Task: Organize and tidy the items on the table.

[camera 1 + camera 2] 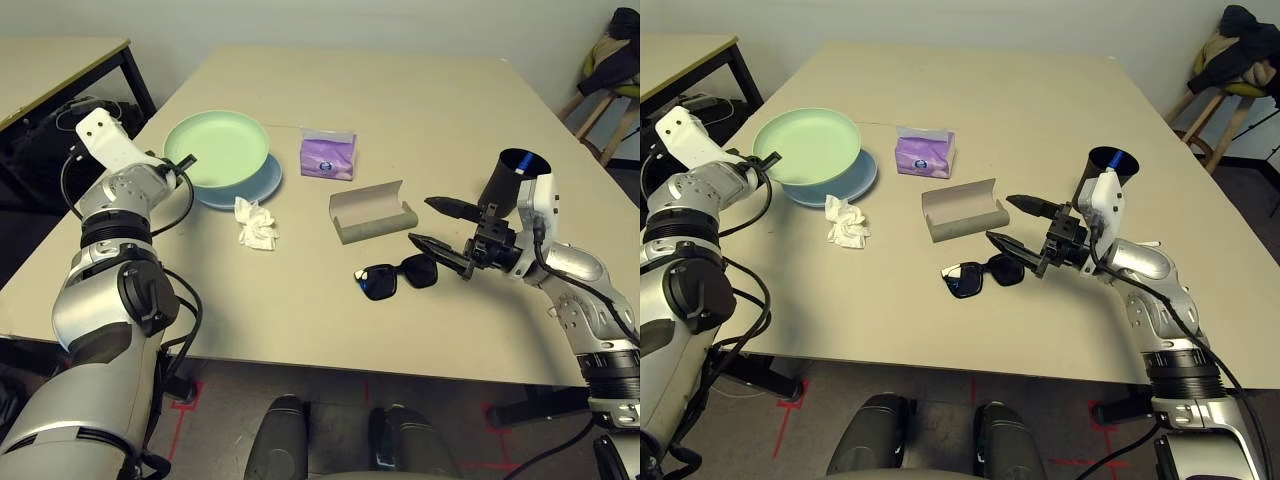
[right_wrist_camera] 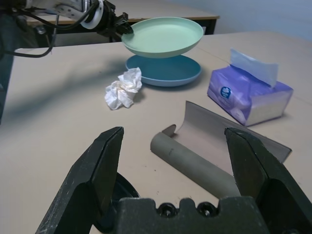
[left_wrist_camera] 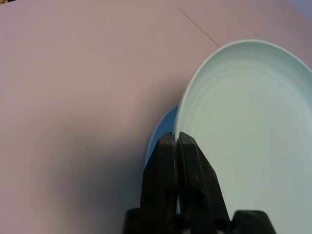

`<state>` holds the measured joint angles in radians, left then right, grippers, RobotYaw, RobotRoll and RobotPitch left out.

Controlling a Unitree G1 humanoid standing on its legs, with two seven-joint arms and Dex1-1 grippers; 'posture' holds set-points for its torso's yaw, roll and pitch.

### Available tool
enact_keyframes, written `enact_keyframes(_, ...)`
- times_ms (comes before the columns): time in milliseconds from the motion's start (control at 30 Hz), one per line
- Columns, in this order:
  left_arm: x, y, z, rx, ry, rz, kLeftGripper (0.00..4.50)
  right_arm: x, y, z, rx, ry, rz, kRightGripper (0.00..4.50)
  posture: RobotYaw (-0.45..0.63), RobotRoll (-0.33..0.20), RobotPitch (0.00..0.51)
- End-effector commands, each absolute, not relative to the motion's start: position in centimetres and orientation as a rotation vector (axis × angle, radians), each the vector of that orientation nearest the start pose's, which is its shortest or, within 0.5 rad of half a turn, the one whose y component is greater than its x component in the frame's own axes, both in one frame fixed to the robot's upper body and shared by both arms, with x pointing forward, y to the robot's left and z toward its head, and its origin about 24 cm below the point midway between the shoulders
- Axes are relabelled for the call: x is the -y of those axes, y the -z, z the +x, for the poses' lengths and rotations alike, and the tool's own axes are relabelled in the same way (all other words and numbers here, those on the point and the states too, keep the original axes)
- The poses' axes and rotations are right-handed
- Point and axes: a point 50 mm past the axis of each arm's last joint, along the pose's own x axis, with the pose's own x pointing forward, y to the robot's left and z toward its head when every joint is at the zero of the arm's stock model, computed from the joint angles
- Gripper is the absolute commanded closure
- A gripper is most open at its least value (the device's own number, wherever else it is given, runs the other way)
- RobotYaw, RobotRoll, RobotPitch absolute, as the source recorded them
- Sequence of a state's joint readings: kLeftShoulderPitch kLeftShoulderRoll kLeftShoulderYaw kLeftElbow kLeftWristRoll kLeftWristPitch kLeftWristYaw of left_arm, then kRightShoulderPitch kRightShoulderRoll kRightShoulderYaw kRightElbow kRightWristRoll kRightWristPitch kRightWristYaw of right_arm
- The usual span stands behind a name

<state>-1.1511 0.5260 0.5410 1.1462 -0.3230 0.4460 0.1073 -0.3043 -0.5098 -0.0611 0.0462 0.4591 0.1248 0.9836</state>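
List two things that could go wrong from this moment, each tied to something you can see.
1. The left gripper pinches only the green plate's rim, holding it above the blue plate; it might slip and drop.
2. The right gripper hangs open near the sunglasses and open glasses case; it could knock them.

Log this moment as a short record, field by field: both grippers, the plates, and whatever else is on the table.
left gripper: shut on green plate rim, lifting it above blue plate
right gripper: open, empty, near sunglasses
glasses case: open, mid-table
tissue pack: behind case
crumpled tissue: beside plates
black cup: behind right arm
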Motion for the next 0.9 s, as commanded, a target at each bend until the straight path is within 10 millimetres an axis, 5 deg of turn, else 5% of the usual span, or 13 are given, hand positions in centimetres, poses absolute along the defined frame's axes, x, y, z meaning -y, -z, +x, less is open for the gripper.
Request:
enact_keyframes(33,-28.6,-17.9,39.9,-0.260,-0.372,-0.476,4.48,20.2,-13.4,28.7,0.138,-0.897,-0.105,0.00,0.15,0.000,0.036)
enact_keyframes(367,-28.7,-17.4,39.8,-0.301,-0.381,-0.454,4.48,19.9,-13.4,28.9,0.156,-0.879,-0.101,0.00,0.15,0.000,0.035)
enact_keyframes(467,-28.6,-17.4,39.8,-0.308,-0.364,-0.433,3.79,19.8,-13.5,28.9,0.160,-0.878,-0.100,0.00,0.15,0.000,0.036)
enact_keyframes(633,-28.0,-18.2,40.1,-0.236,-0.240,-0.325,1.98,19.6,-13.7,28.9,0.165,-0.879,-0.100,0.00,0.16,0.000,0.038)
enact_keyframes(800,-26.1,-18.9,39.5,-0.116,0.170,-0.158,0.02,19.4,-13.9,29.0,0.170,-0.879,-0.100,0.00,0.16,0.000,0.041)
enact_keyframes(900,-25.8,-18.2,37.9,-0.112,0.331,-0.052,0.02,19.3,-14.1,29.0,0.171,-0.882,-0.100,0.00,0.17,0.000,0.043)
